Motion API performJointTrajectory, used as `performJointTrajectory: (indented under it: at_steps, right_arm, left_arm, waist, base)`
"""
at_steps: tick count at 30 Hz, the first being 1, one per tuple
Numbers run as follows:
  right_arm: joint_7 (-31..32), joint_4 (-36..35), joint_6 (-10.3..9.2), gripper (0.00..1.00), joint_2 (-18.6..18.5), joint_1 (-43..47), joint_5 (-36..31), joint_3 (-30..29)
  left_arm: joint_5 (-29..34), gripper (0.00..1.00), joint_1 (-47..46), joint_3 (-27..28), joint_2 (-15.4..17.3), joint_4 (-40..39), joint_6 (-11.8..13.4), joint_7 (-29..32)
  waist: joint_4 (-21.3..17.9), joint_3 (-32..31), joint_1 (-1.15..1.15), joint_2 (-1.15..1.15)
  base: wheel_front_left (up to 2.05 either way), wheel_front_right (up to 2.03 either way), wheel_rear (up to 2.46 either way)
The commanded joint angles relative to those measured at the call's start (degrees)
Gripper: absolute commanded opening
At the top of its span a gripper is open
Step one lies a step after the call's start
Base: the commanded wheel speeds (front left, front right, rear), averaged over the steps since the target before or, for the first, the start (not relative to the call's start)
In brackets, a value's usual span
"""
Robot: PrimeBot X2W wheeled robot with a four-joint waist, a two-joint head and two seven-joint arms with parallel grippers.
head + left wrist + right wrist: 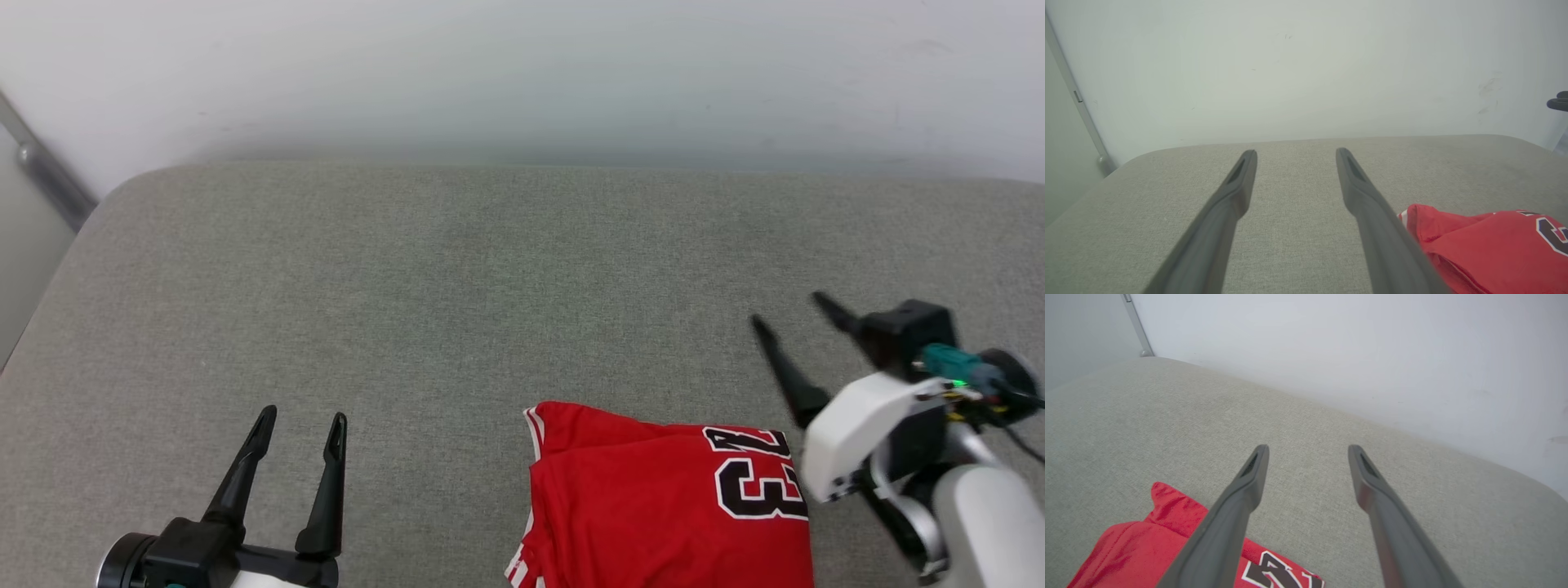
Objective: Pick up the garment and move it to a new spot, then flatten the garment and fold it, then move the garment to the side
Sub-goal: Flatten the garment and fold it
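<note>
The garment [653, 498], a bright red jersey with black white-edged numerals and striped trim, lies folded in a compact rectangle near the front of the grey cushion, right of centre. In the left wrist view the garment [1490, 245] sits at lower right; in the right wrist view the garment [1143, 547] sits at lower left. My right gripper [790, 314] hovers open just past the jersey's far right corner, nothing between its fingers [1249, 477]. My left gripper [302, 418] stands open at the lower left, well clear of the cloth, its fingers [1241, 175] empty.
The grey fabric cushion [457, 286] spreads wide behind and left of the jersey. A pale wall [522, 73] runs along its far edge. A metal bar [45, 175] slants down at the far left corner.
</note>
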Motion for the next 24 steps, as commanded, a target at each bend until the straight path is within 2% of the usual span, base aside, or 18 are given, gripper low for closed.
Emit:
performJointTrajectory:
  at_steps: [1, 5, 13, 20, 24]
  right_arm:
    - [-2.4, 0.2, -0.02, 1.00, -1.1, 0.1, -1.9, -1.5]
    - [-8.9, 0.4, -0.03, 1.00, -2.4, 2.3, -5.7, -6.7]
    - [-19.2, -4.0, -0.02, 1.00, 2.0, 9.0, -5.2, -14.9]
    - [-23.6, -8.3, -0.02, 1.00, 5.2, 14.0, -5.6, -15.9]
    - [-24.9, -8.3, -0.03, 1.00, 6.6, 15.5, -6.3, -15.5]
  left_arm:
    - [-0.3, 1.00, -0.3, 0.0, -0.1, -0.1, -0.1, -0.1]
    - [-0.8, 1.00, -0.2, 0.1, -0.2, -0.4, -0.1, -0.1]
    - [-1.9, 1.00, -1.0, 0.0, -0.6, -1.2, -0.1, -0.1]
    - [-2.5, 1.00, -1.2, -0.3, -0.7, -1.4, -0.1, -0.1]
    - [-2.8, 1.00, -1.0, -0.5, -0.8, -1.2, -0.1, -0.1]
  waist:
    - [-0.2, 0.0, 0.00, 0.00]
    - [-0.8, 0.2, 0.00, 0.00]
    - [-1.2, 1.1, 0.00, 0.00]
    - [-1.2, 1.8, 0.00, 0.00]
    - [-1.0, 1.7, 0.00, 0.00]
  base:
    - [0.00, 0.00, 0.00]
    - [0.00, 0.00, 0.00]
    - [0.00, 0.00, 0.00]
    - [0.00, 0.00, 0.00]
    - [0.00, 0.00, 0.00]
